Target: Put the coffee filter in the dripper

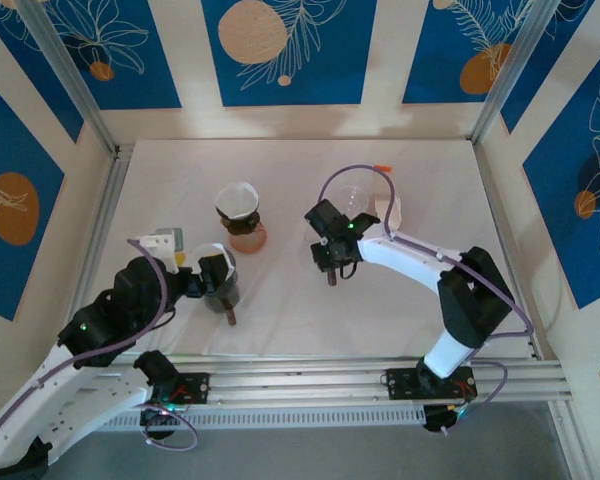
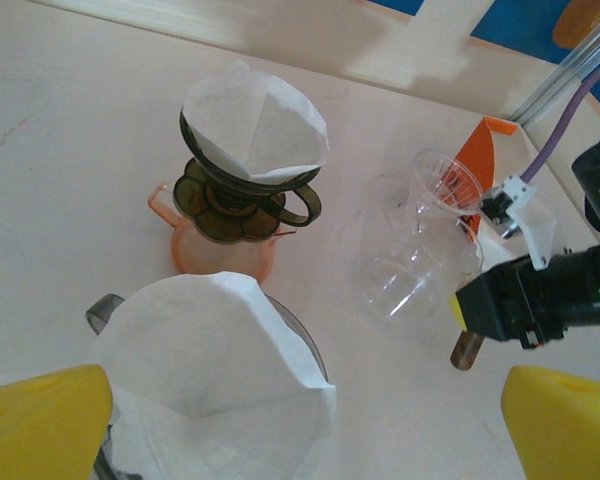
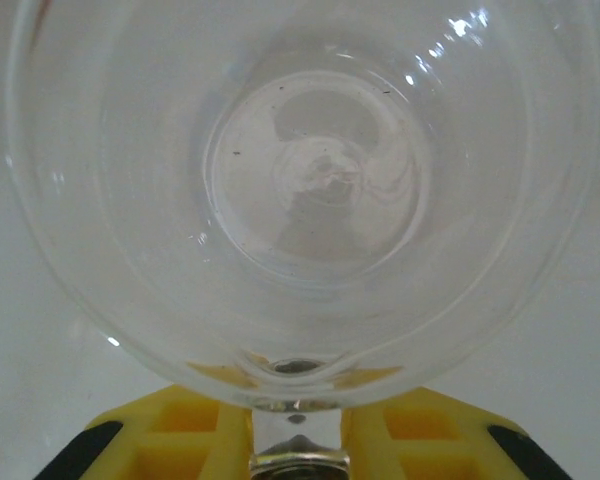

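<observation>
The left pincer (image 2: 300, 420) hangs wide open over the white coffee filter (image 2: 215, 370) resting loosely in the dark dripper (image 1: 223, 295), where a finger could snag it; the right pincer (image 3: 295, 440) pinches a clear glass vessel (image 3: 310, 180) that might tip.

Nothing legible here: no text, label, brand or number can be read.

Arm links (image 1: 400, 255): white shells, black joints
Cables (image 2: 565, 122): lilac, looping beside both arms
Status lights (image 1: 82, 326): small green dots
Left end effector fingers (image 2: 565, 420): yellow moulded blocks
Bases (image 1: 430, 383): black, boxy, lower frame edge
</observation>
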